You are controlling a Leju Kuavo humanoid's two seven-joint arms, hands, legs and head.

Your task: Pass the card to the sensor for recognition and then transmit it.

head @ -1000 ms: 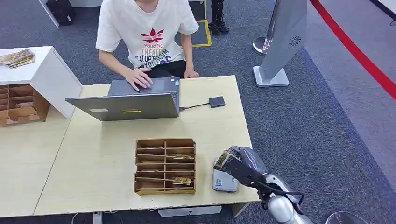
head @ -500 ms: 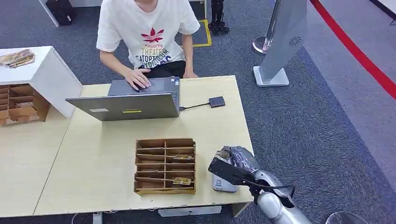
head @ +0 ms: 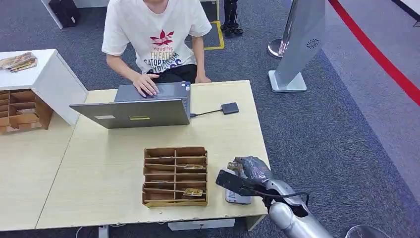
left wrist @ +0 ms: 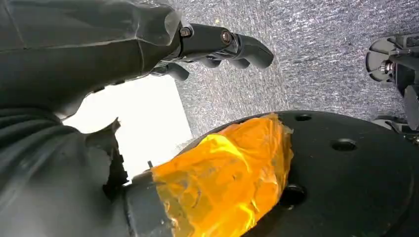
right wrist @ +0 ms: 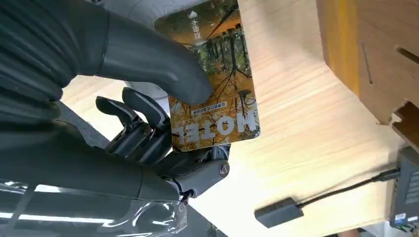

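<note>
right hand (right wrist: pixel 148 98): we grip the card (right wrist: pixel 217 84), thumb on its face, dark fingers behind.
card: in that hand, over the near table (head: pixel 99 163) corner, just above the sensor (head: pixel 236 197), right of the wooden tray (head: pixel 175 175).
left hand (left wrist: pixel 148 54): holds nothing, fingers loosely apart, hanging over carpet.
step: we judge the card is being presented to the sensor.
how: we keep the card tilted and low over the reader, still lowering it for the read, thumb reaching toward the middle.
text: "HOTEL" on the card; smaller print unreadable.
</note>
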